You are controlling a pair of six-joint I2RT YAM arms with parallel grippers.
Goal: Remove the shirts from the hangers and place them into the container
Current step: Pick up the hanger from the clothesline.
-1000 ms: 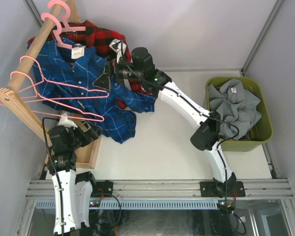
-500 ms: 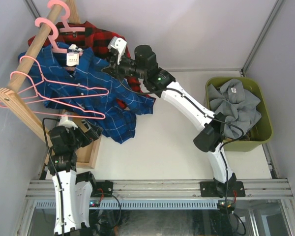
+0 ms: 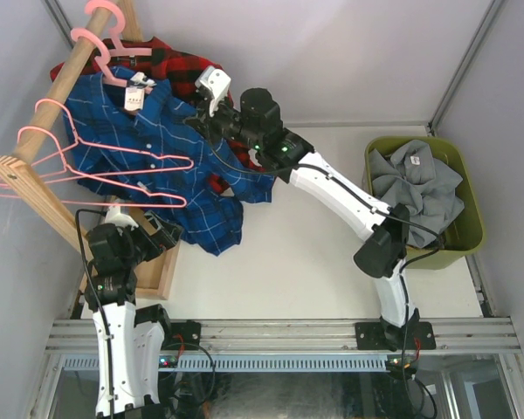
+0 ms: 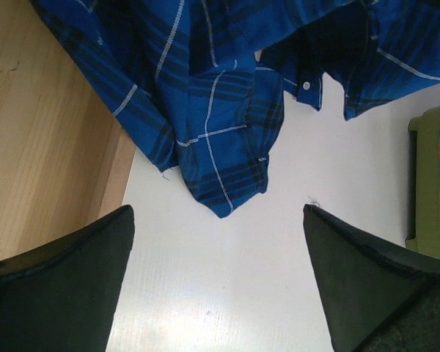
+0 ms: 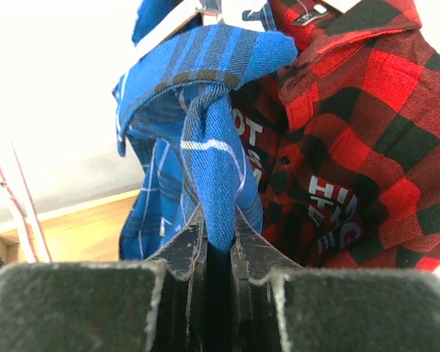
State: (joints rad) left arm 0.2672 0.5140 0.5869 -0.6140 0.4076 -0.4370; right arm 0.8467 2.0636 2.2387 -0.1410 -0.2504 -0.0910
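A blue plaid shirt (image 3: 157, 148) hangs on a pink hanger (image 3: 92, 48) from the wooden rail (image 3: 65, 78), its tail reaching the table. My right gripper (image 3: 199, 115) is shut on a fold of the blue plaid shirt (image 5: 213, 169) just below its collar; in the right wrist view the right gripper (image 5: 218, 220) pinches the cloth. The red-black plaid shirt (image 5: 352, 147) with white lettering hangs right behind. A grey shirt (image 3: 415, 188) lies in the olive-green container (image 3: 470, 201). My left gripper (image 4: 218, 209) is open and empty, low over the table near the shirt's hem (image 4: 220, 191).
Two empty pink hangers (image 3: 105, 170) hang on the near end of the rail, in front of the blue shirt. The flat wooden base board (image 4: 44, 147) lies under the rail at the left. Grey walls close in the table at the back and sides.
My right gripper has shut on the blue shirt near the collar and moved up and slightly right, lifting that fold. The left arm has not moved.
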